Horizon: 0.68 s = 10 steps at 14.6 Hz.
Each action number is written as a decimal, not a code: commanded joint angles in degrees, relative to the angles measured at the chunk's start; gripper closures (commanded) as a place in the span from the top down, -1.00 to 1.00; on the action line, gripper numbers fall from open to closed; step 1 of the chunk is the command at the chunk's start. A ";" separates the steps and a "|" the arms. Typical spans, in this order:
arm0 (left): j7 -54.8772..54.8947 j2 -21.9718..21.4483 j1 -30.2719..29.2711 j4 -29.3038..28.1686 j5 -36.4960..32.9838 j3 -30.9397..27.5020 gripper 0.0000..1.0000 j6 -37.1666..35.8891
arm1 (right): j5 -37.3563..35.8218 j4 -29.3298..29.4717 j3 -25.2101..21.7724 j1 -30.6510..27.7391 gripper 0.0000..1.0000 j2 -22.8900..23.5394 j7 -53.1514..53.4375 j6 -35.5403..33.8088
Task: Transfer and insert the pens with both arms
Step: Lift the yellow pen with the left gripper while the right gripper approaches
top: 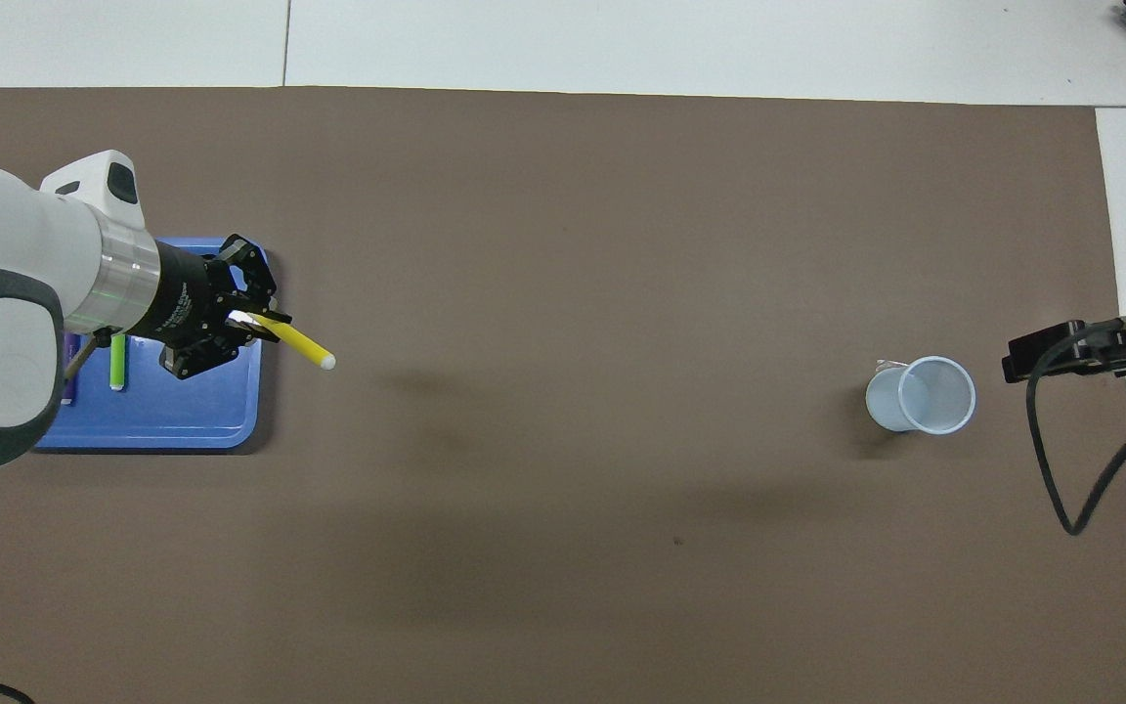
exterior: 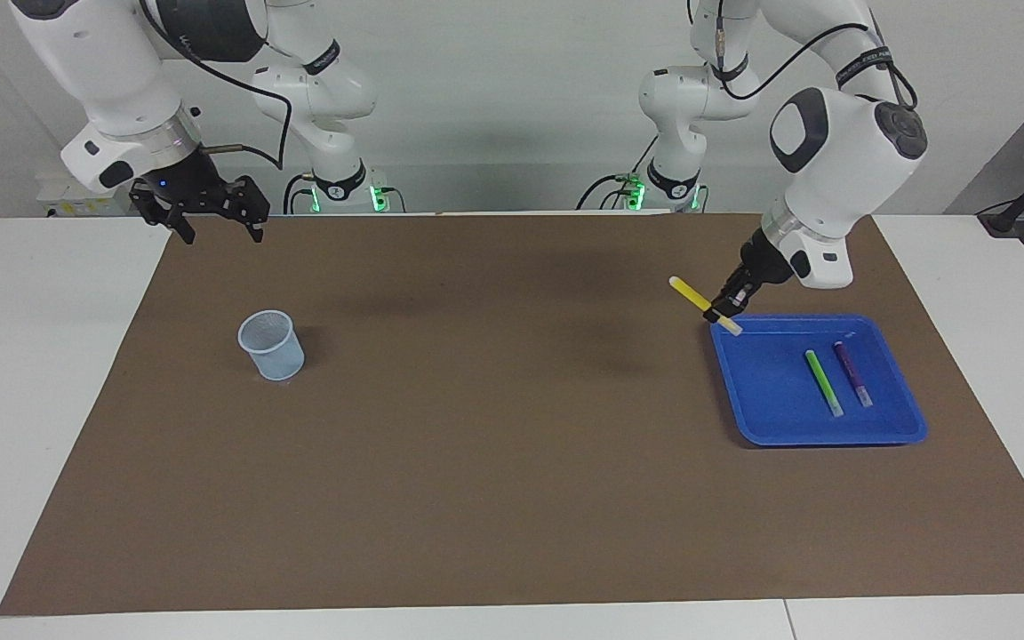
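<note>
My left gripper (exterior: 718, 310) (top: 252, 323) is shut on the yellow pen (exterior: 692, 295) (top: 301, 344) and holds it up in the air over the edge of the blue tray (exterior: 770, 418) (top: 172, 425), the pen tilted. The green pen (exterior: 823, 382) (top: 117, 364) and the purple pen (exterior: 852, 373) lie side by side in the tray. In the overhead view the purple pen is mostly hidden by the left arm. My right gripper (exterior: 208, 222) hangs open above the mat's edge near the robots, at the right arm's end, and the arm waits.
A pale blue mesh cup (exterior: 271, 345) (top: 923, 395) stands upright on the brown mat (exterior: 494, 444) toward the right arm's end. My two white arms with green-lit bases (exterior: 343, 191) stand at the robots' end of the table.
</note>
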<state>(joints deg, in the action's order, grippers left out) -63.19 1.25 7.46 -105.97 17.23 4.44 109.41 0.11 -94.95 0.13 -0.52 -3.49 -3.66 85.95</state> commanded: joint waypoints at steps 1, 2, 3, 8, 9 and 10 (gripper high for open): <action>-11.65 -2.83 3.78 -1.25 1.83 -0.66 -1.00 0.80 | 1.21 -1.29 0.22 1.83 1.00 -1.69 -2.67 -1.05; -15.08 -3.18 4.57 -1.25 2.62 -0.58 -1.00 0.80 | 1.73 -1.90 0.31 2.88 1.00 -1.87 -2.67 -0.70; -18.08 -3.70 5.19 -1.43 4.19 -0.66 -1.00 0.72 | 3.13 -2.17 0.22 4.63 1.00 -1.95 -2.85 0.35; -24.16 -6.25 7.29 -4.76 12.29 -0.66 -1.00 0.45 | 19.70 -7.25 0.31 7.90 1.00 -3.27 6.42 10.09; -25.13 -6.78 7.65 -5.29 13.43 -0.58 -1.00 0.63 | 23.76 -8.66 0.31 9.12 1.00 -3.62 11.86 12.29; -25.48 -7.13 7.74 -5.64 14.83 -0.57 -1.00 0.72 | 26.23 -9.37 0.31 10.78 1.00 -3.97 16.09 14.40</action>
<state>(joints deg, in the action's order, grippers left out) -86.70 -2.97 13.89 -108.57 29.46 4.54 109.42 21.11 -99.77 0.43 8.42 -4.45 5.09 95.95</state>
